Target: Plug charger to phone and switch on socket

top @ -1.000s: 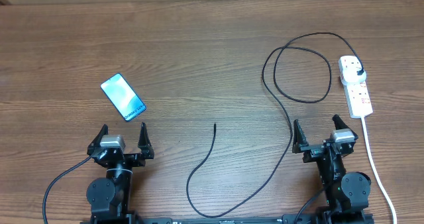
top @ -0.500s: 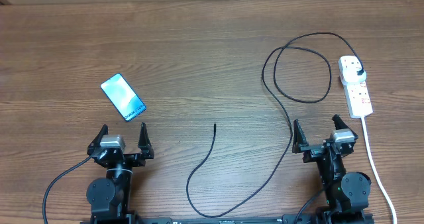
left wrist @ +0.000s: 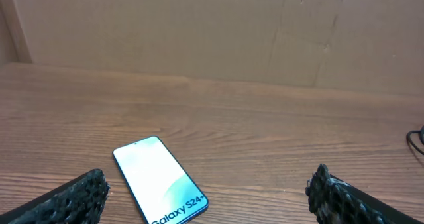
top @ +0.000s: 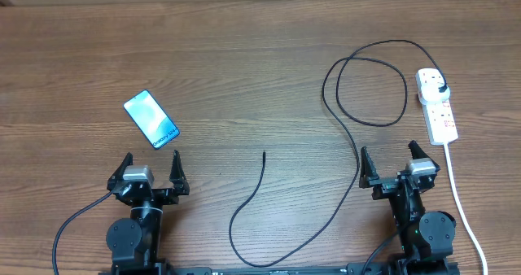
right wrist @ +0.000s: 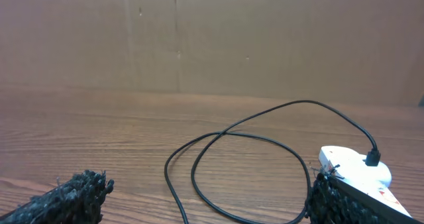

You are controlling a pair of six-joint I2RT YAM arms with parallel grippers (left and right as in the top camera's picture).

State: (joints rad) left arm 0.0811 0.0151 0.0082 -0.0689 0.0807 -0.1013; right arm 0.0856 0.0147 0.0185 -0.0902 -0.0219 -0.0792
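Observation:
The phone (top: 151,119) lies flat at the left of the table, its light-blue screen lit; it also shows in the left wrist view (left wrist: 159,179), just ahead of the fingers. My left gripper (top: 150,170) is open and empty, just nearer than the phone. The charger cable (top: 356,157) runs from a black plug in the white socket strip (top: 437,106) through a loop (right wrist: 245,159) and a long curve to its free connector end (top: 264,154) at the table's middle. My right gripper (top: 392,163) is open and empty, nearer than the loop and the socket (right wrist: 354,171).
The socket's thick white cord (top: 458,198) runs down the right side past my right arm to the front edge. A brown cardboard wall (left wrist: 212,32) stands behind the table. Thin black arm cables hang by each arm base.

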